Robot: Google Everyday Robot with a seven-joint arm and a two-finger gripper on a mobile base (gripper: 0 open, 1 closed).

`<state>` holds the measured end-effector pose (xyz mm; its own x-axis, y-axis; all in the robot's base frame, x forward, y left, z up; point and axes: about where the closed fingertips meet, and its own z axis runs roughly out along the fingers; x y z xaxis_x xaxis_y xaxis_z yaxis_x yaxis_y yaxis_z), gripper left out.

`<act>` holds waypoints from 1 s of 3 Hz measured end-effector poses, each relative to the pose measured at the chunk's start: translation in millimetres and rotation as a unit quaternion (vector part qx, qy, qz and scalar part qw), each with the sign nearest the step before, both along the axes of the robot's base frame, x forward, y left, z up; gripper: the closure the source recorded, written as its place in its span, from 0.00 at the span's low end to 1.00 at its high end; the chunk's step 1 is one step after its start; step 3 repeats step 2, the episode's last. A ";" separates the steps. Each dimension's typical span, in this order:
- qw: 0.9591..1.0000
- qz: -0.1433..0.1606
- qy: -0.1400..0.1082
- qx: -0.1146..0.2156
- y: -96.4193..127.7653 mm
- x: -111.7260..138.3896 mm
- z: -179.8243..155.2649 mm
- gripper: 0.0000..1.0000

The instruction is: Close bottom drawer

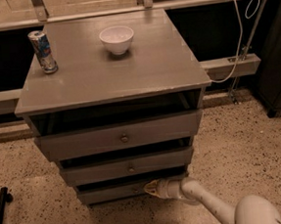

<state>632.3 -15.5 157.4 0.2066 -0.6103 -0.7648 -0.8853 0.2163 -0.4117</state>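
Camera view: the narrow grey-brown wooden bottom drawer (108,194), lowest of three, is judged to be a little way out, with the cream-tipped gripper (151,187) set against its front just right of the small round metal knob (136,188). The gripper is together. The push should be kept level and straight inward, so that the box is not skewed.

speckled terrazzo floor (251,138) in dim warm light. a grey wooden counter (141,69) stands before dark wall panels under a pale rail (195,2); a white cable (235,27) hangs at right, near a dark cabinet (278,57).
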 end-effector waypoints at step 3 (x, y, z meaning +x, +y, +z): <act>0.997 0.065 0.050 0.001 -11.2 -56.0 -18.1 1.00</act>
